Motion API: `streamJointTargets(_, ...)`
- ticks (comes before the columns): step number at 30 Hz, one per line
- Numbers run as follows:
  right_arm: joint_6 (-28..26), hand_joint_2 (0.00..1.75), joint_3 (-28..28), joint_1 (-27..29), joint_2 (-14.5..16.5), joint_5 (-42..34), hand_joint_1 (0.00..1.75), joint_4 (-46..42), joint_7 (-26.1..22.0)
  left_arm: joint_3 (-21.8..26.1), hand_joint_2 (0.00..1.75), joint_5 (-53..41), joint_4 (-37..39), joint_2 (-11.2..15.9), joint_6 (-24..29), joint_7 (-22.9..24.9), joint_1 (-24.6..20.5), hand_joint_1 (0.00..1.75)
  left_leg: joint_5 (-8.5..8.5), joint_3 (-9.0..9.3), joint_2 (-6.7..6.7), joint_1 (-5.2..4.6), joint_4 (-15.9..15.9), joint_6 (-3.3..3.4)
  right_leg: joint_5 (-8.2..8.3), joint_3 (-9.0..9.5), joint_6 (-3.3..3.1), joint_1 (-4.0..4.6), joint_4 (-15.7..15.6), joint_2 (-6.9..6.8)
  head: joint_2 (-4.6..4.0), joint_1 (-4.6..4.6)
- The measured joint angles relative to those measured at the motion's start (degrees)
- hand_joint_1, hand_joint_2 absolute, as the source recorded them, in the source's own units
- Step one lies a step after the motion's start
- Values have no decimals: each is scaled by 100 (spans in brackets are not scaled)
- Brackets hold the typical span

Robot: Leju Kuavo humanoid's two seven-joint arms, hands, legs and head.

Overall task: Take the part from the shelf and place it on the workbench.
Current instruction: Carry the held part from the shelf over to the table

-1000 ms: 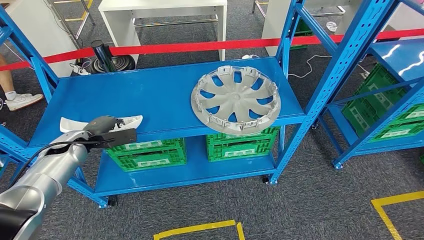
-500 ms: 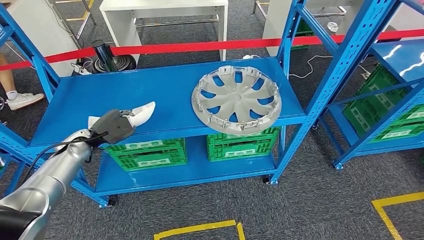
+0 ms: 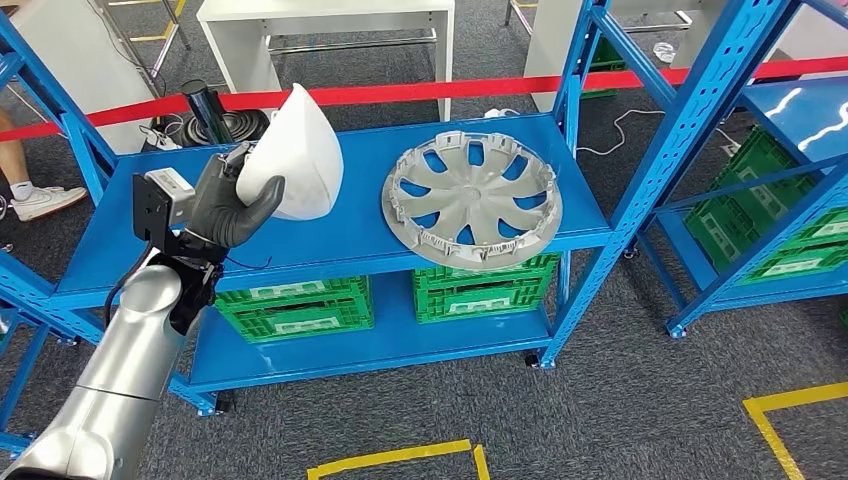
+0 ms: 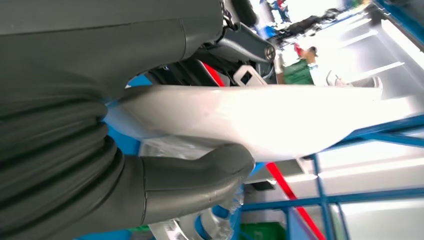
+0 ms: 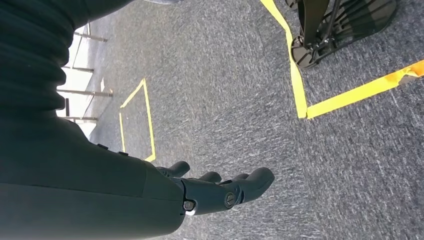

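My left hand (image 3: 225, 205) grips a white curved plastic part (image 3: 296, 160), lifted clear above the blue shelf (image 3: 300, 215) at its left half. In the left wrist view the thumb (image 4: 200, 175) presses under the white part (image 4: 280, 122) and the dark fingers clamp it from the other side. A silver wheel cover (image 3: 472, 200) lies flat on the shelf's right half. My right hand (image 5: 220, 192) hangs over the grey carpet with its fingers loosely extended and nothing in them.
Green crates (image 3: 295, 305) sit on the lower shelf level. A red barrier tape (image 3: 420, 92) runs behind the shelf, with white tables (image 3: 330, 25) beyond. A second blue rack (image 3: 780, 170) stands to the right. A person's shoe (image 3: 45, 200) is at the far left. Yellow floor tape (image 3: 400, 458) marks the carpet.
My left hand has raised the white part off the shelf's front edge and turned it upright, well above the shelf. The wheel cover has not moved.
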Motion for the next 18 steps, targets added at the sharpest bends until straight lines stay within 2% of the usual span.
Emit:
streamJointTargets(8,-1,175,-29,1,1,-15,0,0,-3,-53,175,199,-789,43,-34,7,292,175,-1,0,2,0,0,1,0,1,0,0,0,-2,1,1)
streamJointTargets(11,-5,175,-58,4,9,-48,0,0,-29,-62,175,473,-1129,45,-73,82,514,175,-17,-2,2,-20,17,23,-1,5,17,-10,-8,-1,1,-1)
streamJointTargets(15,-22,175,-119,4,33,-104,0,0,-102,-111,175,-202,-1682,43,727,106,884,175,-51,-4,5,-43,43,71,-17,18,53,-25,-11,0,1,-2)
streamJointTargets(18,-20,175,-143,10,49,-95,0,0,-80,-177,175,-755,-2181,56,1190,41,1248,175,-31,23,14,-38,8,126,-29,42,109,-43,-10,0,0,-2)
